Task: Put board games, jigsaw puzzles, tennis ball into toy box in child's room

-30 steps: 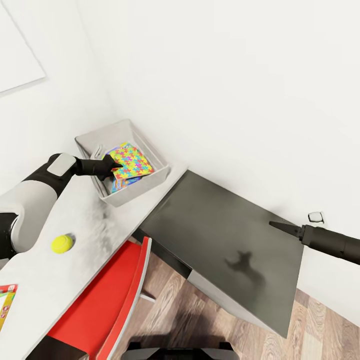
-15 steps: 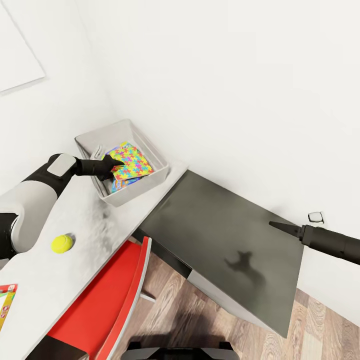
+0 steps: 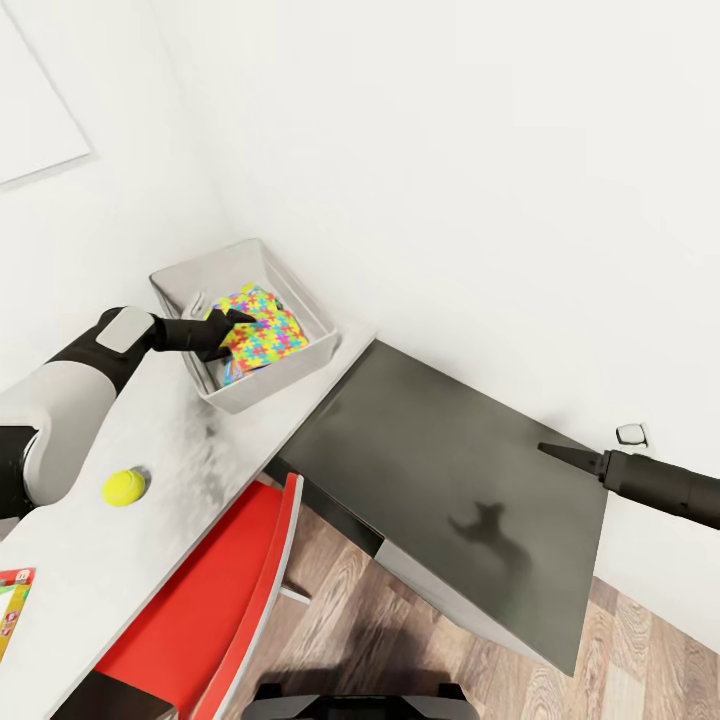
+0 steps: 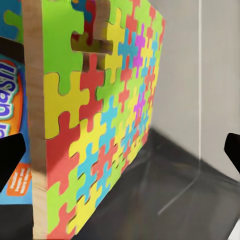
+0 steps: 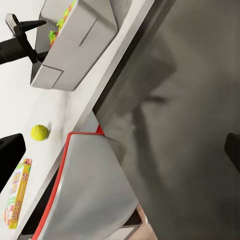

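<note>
**Left pincer at the puzzle inside the toy box**

Head view: the left pincer reaches over the near wall of the grey toy box, which sits on the light-grey table against the white wall. Its tips are at the edge of a jigsaw puzzle that stands tilted inside the box; whether they touch it cannot be told here. A strip of blue print shows beneath the puzzle. The tennis ball lies on the table well apart from the box, and the corner of a board game shows at the table's near end. A red chair stands by the table. The right pincer hovers over the lower dark-grey wing; how far open it is cannot be told.

Left wrist view: the puzzle stands on edge between the two widely spread fingertips, neither one touching it. A blue printed box is just behind it, and the box's grey wall is on the other side.

Right wrist view: the fingertips are wide apart, holding nothing. Beyond them are the toy box with the left pincer at its rim, the ball, the board game and the chair.
</note>
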### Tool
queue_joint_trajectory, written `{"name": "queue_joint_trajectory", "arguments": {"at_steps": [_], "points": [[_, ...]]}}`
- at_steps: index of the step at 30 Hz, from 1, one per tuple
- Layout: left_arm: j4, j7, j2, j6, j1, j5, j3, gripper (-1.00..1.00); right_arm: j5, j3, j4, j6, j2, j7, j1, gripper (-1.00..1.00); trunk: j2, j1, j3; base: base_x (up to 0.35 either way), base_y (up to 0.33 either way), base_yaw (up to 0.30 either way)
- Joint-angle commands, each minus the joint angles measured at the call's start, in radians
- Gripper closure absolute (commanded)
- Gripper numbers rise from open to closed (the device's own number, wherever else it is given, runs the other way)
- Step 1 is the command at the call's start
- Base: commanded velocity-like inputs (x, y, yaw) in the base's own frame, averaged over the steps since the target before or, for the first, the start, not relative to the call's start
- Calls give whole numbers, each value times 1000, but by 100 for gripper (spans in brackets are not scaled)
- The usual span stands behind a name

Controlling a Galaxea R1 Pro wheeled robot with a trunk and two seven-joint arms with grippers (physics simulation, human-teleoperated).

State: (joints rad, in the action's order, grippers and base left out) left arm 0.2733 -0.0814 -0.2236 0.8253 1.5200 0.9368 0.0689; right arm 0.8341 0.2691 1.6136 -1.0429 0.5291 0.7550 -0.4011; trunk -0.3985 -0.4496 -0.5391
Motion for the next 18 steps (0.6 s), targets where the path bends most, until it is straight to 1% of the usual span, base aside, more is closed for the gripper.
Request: {"name": "queue_joint_trajectory", "arguments": {"at_steps": [1, 10, 15, 16, 18], "points": [[-1, -9, -1, 1, 1, -4, 7, -100, -4, 1, 0, -4, 0, 6, -1, -100, -2, -1, -1, 0, 0, 0], [9, -14, -5, 19, 6, -1, 4, -100, -4, 1, 0, -4, 0, 6, -1, -100, -2, -1, -1, 0, 0, 0], [12, -14, -10, 85, 15, -2, 1, -100, -4, 1, 0, -4, 0, 6, -1, -100, -2, -1, -1, 0, 0, 0], [12, -14, -10, 85, 15, -2, 1, -100, -4, 1, 0, -4, 0, 6, -1, -100, -2, -1, -1, 0, 0, 0], [13, -7, -13, 111, 23, -2, 1, -100, -4, 1, 0, -4, 0, 6, -1, -100, -2, -1, -1, 0, 0, 0]]}}
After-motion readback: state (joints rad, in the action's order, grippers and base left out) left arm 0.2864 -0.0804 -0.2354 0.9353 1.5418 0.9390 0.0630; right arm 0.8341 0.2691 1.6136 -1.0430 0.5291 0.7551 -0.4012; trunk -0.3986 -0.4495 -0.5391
